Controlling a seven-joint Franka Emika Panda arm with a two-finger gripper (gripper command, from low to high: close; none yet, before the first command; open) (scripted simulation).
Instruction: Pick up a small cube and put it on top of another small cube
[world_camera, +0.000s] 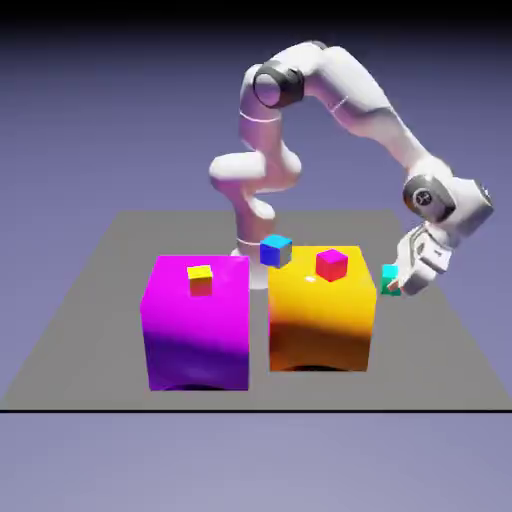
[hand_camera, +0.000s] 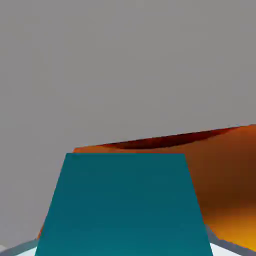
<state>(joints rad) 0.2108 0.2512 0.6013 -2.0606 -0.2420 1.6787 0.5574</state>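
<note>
Right of the orange block (world_camera: 322, 325), exterior view — your white two-finger gripper (world_camera: 399, 284), closed on one small teal cube (world_camera: 388, 279); on the magenta block (world_camera: 197, 335) — one small yellow cube (world_camera: 200, 281).

The small teal-cyan cube (world_camera: 389, 275) is plain and sharp-edged, far smaller than the big orange block (world_camera: 320, 330). It is held between the fingertips of the pincer (hand_camera: 124, 247), which are closed on two opposite sides. In the exterior view it shows just past the orange block's right edge, partly hidden by the pincer, its visible part bright turquoise. In the hand view its near face looms large, a flat dark teal, with a straight upper edge. Its underside doesn't touch the worktop (world_camera: 90, 350).
</note>
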